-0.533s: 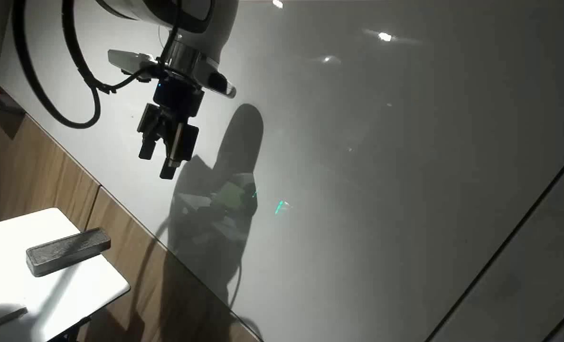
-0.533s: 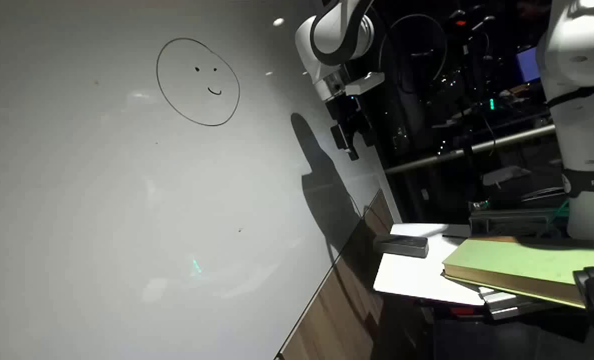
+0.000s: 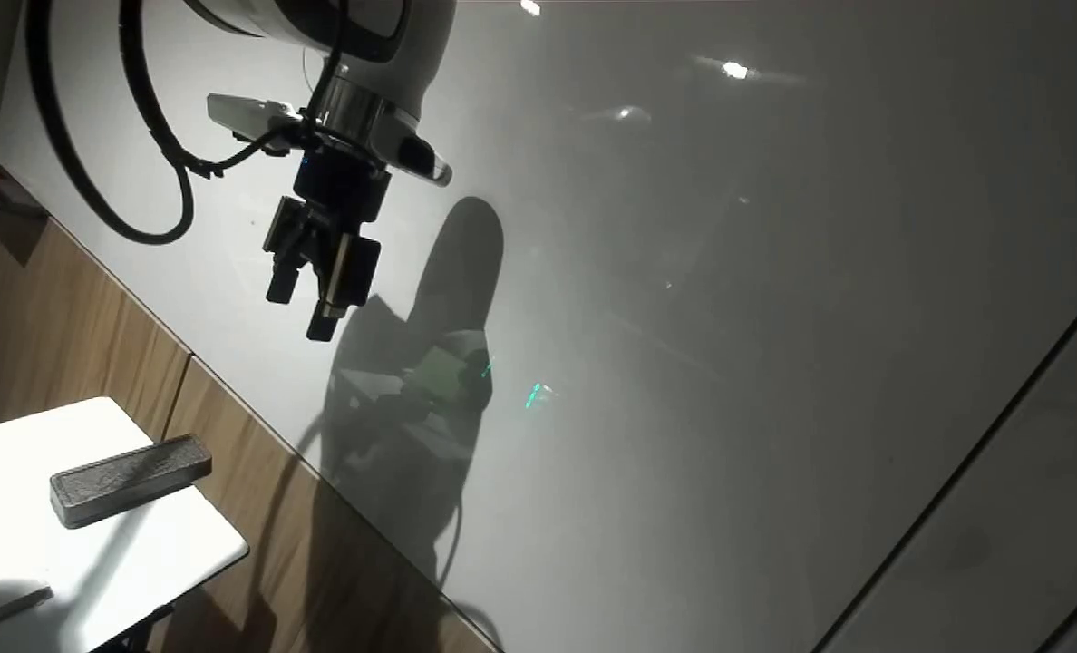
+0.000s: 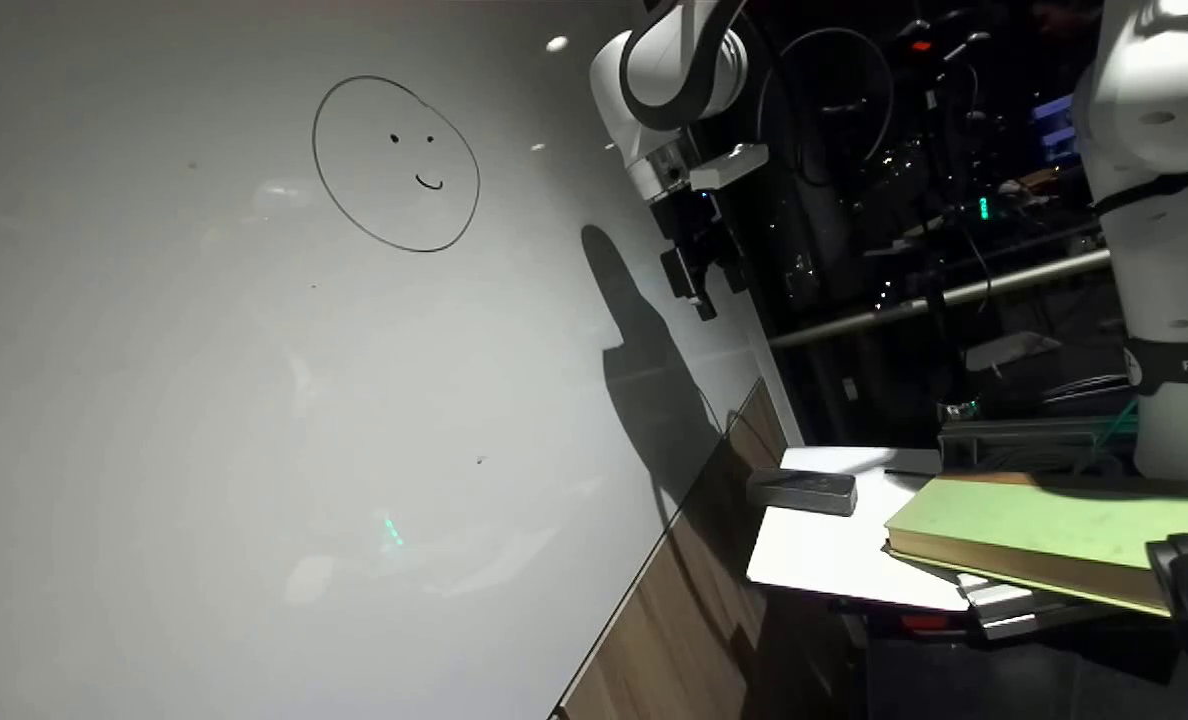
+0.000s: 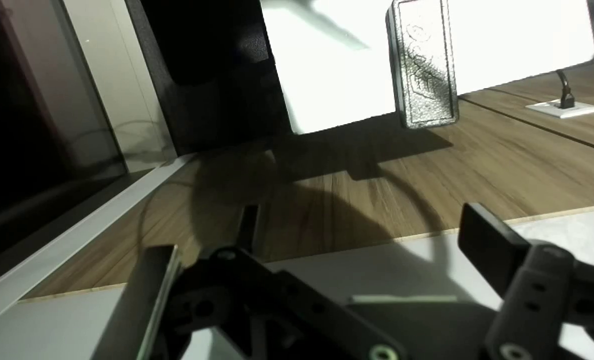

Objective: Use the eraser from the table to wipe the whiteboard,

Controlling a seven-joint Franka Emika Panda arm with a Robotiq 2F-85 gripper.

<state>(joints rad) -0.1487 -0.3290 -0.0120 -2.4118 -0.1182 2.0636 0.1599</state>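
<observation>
The black claw point(image 3: 301, 307) hung near a large, glossy whiteboard point(image 4: 254, 430), its jaws spread wide apart. Well below the claw, a dark grey, oblong eraser point(image 3: 130, 479) lay on a white worktop point(image 3: 176, 553), one end jutting past the edge. A thick green book point(image 4: 1044, 520) also lay below the claw. On the whiteboard, well to one side of the claw, was a drawn smiling face point(image 4: 397, 163).

Small glints point(image 3: 735, 70) dot the dim whiteboard point(image 3: 729, 363), partly darkened by the broad shadow point(image 3: 412, 381) of the arm point(image 3: 422, 54). The wrist view bleaches the table point(image 5: 332, 95) nearly featureless; beyond its far edge an exterior view shows a near-black background point(image 4: 844, 215).
</observation>
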